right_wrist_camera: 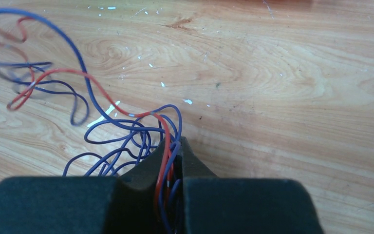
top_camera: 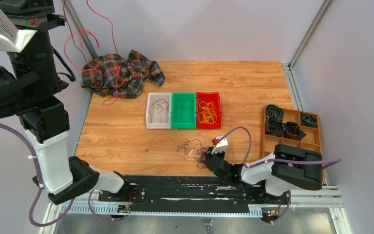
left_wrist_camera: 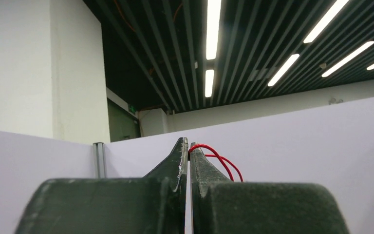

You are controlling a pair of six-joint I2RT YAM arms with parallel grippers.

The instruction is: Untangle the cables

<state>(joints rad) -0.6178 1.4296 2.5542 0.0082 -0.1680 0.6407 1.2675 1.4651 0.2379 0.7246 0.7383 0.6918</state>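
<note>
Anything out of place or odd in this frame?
Yes: a crumpled plaid cloth lies bunched at the far left corner of the wooden table, spilling over its edge, with a thin red wire trailing across it from above. Nothing else stands out.

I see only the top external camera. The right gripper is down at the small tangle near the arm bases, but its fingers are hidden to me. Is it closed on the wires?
Observer: Yes. The right gripper is shut on the tangle; one red strand and several blue strands run between its jaws.
Operator: And the left gripper? It is outside my picture.
Observer: The left gripper points up at the ceiling, shut on a thin red wire.
Operator: Is the red strand free of the blue ones?
Observer: No, it crosses their loops ahead of the gripper.
</note>
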